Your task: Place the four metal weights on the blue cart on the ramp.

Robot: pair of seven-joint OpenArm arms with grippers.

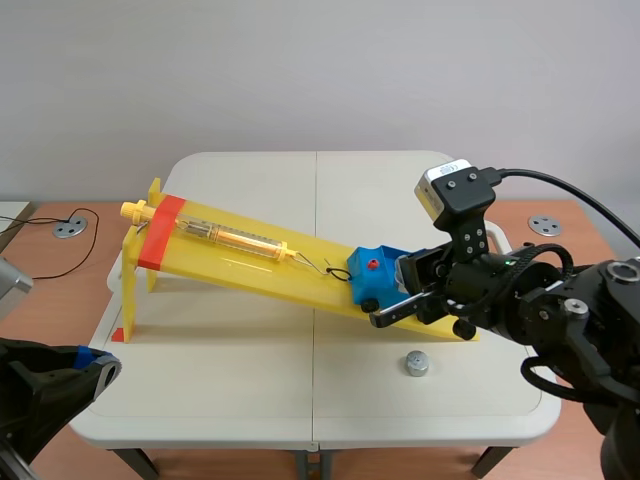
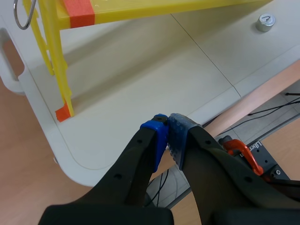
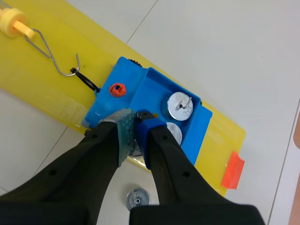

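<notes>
**Right gripper over cart, one weight on table**

Your right gripper sits over the blue cart at the low end of the yellow ramp. Its fingers are nearly together, pinching a mostly hidden metal weight. Two more weights sit in the cart's tray, one half hidden behind a finger. A loose weight lies on the white table near the ramp's low end. Your left gripper hangs at the table's near edge, pads pressed together on nothing.

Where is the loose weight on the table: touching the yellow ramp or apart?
Apart. Scene view shows bare table between the loose weight and the yellow ramp's lower edge.
</notes>
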